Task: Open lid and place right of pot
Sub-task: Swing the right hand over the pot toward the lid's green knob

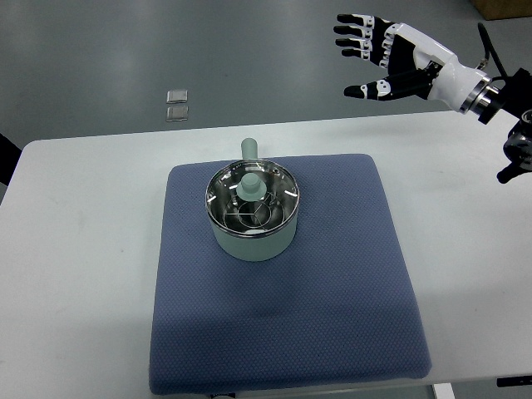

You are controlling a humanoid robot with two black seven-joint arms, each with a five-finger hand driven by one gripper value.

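Observation:
A pale green pot (pixel 253 224) stands on the blue mat (pixel 332 291), its short handle (pixel 249 150) pointing away from me. A glass lid (pixel 266 208) with a metal rim and a pale green knob (pixel 249 185) sits closed on it. My right hand (pixel 374 58) hovers high at the upper right, well beyond the table's far edge, fingers spread and holding nothing. It is far from the pot, up and to the right of it. The left arm does not show.
The white table (pixel 75 249) carries the mat in its middle. Two small clear squares (pixel 176 105) lie on the grey floor beyond the table. A brown box corner (pixel 507 8) shows at the top right.

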